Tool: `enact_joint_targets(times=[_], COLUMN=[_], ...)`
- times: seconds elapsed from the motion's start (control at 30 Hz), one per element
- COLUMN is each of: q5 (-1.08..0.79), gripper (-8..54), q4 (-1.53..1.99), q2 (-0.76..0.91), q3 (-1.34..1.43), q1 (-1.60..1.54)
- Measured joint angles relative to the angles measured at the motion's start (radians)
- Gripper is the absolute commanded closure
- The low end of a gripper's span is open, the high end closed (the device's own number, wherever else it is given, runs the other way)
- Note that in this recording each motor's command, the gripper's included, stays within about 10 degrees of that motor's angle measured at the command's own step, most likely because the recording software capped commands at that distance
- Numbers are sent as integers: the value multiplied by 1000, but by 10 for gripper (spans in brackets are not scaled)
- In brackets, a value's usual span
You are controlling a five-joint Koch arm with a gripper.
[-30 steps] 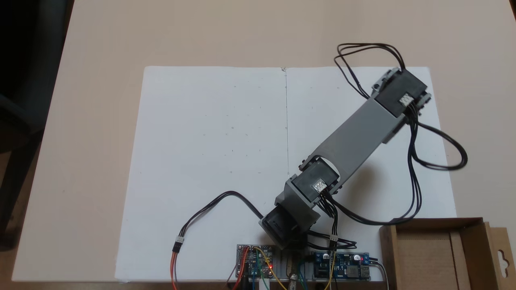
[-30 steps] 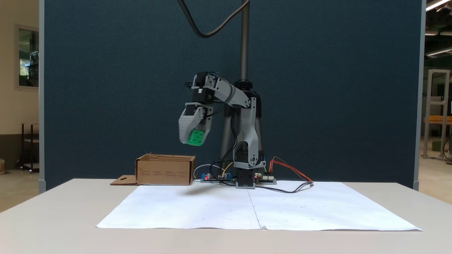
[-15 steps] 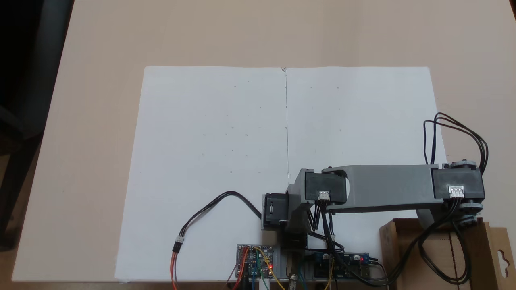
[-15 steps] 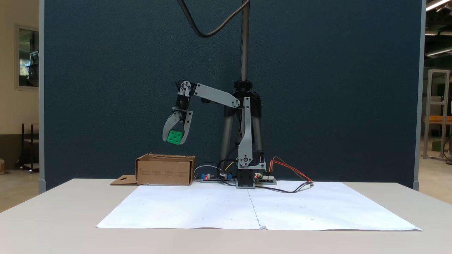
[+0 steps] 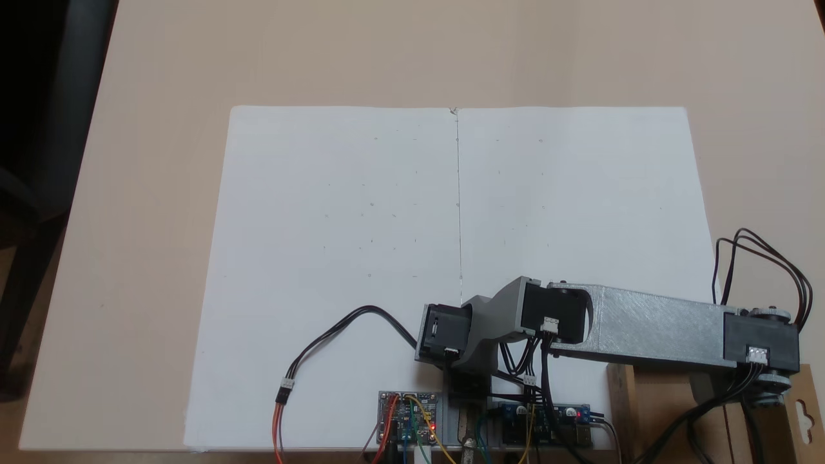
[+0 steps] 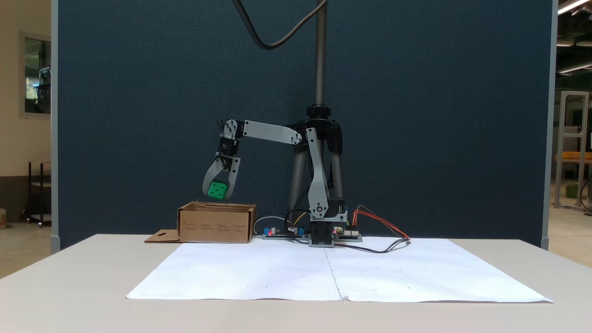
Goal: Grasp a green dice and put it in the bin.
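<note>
Reading the print on the bin (image 6: 216, 225): faint rows of small text run along its front wall in a fixed view, too small to make out; no brand legible anywhere. Bin is a low brown cardboard box, landmark for all places below. Its side flap (image 6: 162, 236) with hanger-hole cutout lies flat on the table (image 6: 83, 273), on the bin's left in that view; in a fixed view from above the flap (image 5: 802, 406) sits at the bin's right edge. Interior of the bin (image 5: 657, 412) mostly hidden by the arm (image 5: 644, 325) and its black cables (image 5: 767, 258); contents cannot be told. Gripper (image 6: 217, 190) hangs just above the bin's rim, over its middle, pointing down. Jaws pinch the green dice (image 6: 218, 190) between them, one jaw on each side; round pips visible on the face turned to the camera. Dice is in the air, clear of the cardboard, not touching the rim. White paper sheets (image 6: 333, 273) lie beside the bin on its right, circuit boards (image 6: 280, 231) just beyond the bin's right wall, near the arm's base.
</note>
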Motion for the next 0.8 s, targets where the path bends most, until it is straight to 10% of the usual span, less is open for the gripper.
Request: enact_joint_targets(times=[0.13,0.8], q5=[0,163], gripper=[66,34], q4=[0,-12], q2=[0,264], q3=[74,121], q1=[23,-259])
